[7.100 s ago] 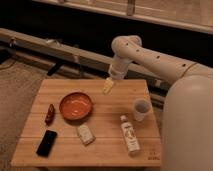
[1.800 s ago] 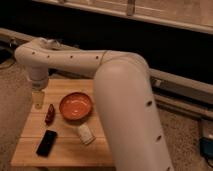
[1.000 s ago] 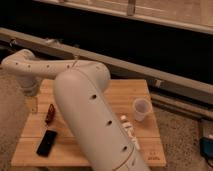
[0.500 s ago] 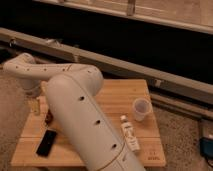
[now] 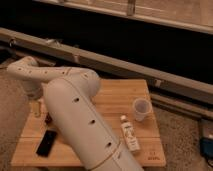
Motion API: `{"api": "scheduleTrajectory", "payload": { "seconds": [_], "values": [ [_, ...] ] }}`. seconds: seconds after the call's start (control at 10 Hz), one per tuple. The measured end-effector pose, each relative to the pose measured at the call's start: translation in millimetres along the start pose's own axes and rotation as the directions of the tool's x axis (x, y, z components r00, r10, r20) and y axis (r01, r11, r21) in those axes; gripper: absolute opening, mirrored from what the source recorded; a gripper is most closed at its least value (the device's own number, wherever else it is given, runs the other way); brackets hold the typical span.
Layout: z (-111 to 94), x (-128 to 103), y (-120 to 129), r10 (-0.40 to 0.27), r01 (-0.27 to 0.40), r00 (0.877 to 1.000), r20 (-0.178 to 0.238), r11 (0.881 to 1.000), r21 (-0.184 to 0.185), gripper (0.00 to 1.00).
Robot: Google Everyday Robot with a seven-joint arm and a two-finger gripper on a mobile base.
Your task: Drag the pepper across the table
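Your end effector [image 5: 38, 108] hangs released at the desk [image 5: 125, 92] edge, just beside the pepper [image 5: 48, 119]. No contact shows, so in my judgement the drag is not yet begun.

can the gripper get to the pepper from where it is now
Probably yes: the gripper hangs low over the table edge, right next to the pepper, with nothing seen between them. The phone lies clear, nearer the camera.

Lab-like room, carpet [image 5: 186, 136] (speckled), wooden table [image 5: 121, 94]
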Motion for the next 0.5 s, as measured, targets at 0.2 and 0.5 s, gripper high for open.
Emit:
{"api": "scheduleTrajectory", "payload": {
  "seconds": [0.2, 0.5],
  "values": [
    [13.1, 6.2, -8.7, 0.089, -0.087, 0.996, 0.029, 0.995, -0.044, 0.80],
    [21.1, 14.2, -17.5, 0.157, -0.153, 0.986, 0.049, 0.986, -0.062, 0.80]
  ]
}}
